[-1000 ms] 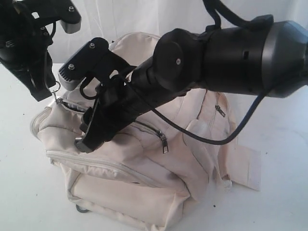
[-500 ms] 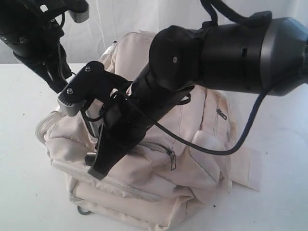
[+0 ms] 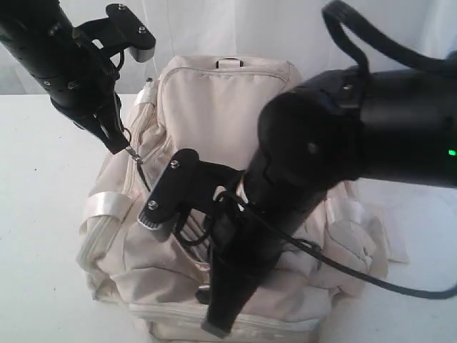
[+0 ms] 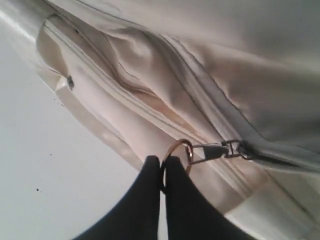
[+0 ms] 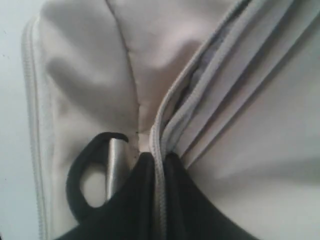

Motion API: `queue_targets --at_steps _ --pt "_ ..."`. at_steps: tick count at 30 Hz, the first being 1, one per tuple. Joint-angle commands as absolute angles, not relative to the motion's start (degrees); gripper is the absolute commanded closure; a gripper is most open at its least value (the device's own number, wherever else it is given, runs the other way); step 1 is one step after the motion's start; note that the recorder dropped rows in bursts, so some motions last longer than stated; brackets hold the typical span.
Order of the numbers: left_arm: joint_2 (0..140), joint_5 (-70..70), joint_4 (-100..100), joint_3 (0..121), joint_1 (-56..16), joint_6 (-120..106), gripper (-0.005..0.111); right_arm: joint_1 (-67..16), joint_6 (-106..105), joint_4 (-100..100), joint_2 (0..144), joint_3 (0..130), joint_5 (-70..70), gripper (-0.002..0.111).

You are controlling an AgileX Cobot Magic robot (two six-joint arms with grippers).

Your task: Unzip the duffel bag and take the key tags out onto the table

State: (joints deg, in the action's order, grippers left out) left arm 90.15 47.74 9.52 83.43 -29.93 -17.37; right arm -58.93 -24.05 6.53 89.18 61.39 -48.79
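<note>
Your exterior camera looks down from high on the near side onto the table (image 3: 36, 236). The right arm (image 3: 307, 164) is so near the lens that it blocks much of the bag (image 3: 221, 100). Your left wrist camera looks along the left gripper (image 4: 161, 161), very close, at the ring (image 4: 176, 150) it pinches. Your right wrist camera sits closer yet, past the right gripper (image 5: 159, 156) clamped on a zip seam (image 5: 165, 115). All three views share the bag.
</note>
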Motion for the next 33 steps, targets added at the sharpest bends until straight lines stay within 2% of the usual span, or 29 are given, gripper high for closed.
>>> queue_targets --at_steps 1,9,12,16,18,19,22,24,33 --pt "89.49 44.92 18.17 84.02 -26.84 -16.47 0.107 -59.07 -13.67 -4.13 81.61 52.68 -61.27 0.108" --pt "89.49 47.2 18.75 84.02 -26.43 -16.47 0.107 -47.88 4.63 -23.3 70.75 45.67 -61.56 0.108" --pt "89.49 49.2 18.28 84.02 -26.43 -16.47 0.107 -47.48 5.05 -22.19 69.45 45.7 -58.54 0.108" --pt "88.09 51.0 14.96 84.02 -26.43 -17.4 0.107 -47.48 1.09 -11.49 66.88 51.75 -57.72 0.075" --pt "86.2 51.33 7.71 84.02 -26.43 -22.42 0.107 -47.48 -4.13 -4.79 65.29 57.64 -54.4 0.04" --pt "85.75 51.6 6.02 84.02 -26.43 -23.64 0.107 -47.48 -5.13 -2.75 65.27 58.76 -51.9 0.037" --pt "83.57 52.21 2.45 84.02 -26.43 -25.92 0.107 -49.44 -20.36 13.24 68.27 60.91 -37.56 0.037" --pt "82.41 52.21 2.41 84.02 -26.43 -25.92 0.107 -51.52 -21.22 14.05 73.58 61.87 -30.87 0.037" --pt "80.88 52.21 1.96 84.02 -26.43 -25.92 0.107 -55.12 -21.33 14.05 90.19 69.13 -18.92 0.037"
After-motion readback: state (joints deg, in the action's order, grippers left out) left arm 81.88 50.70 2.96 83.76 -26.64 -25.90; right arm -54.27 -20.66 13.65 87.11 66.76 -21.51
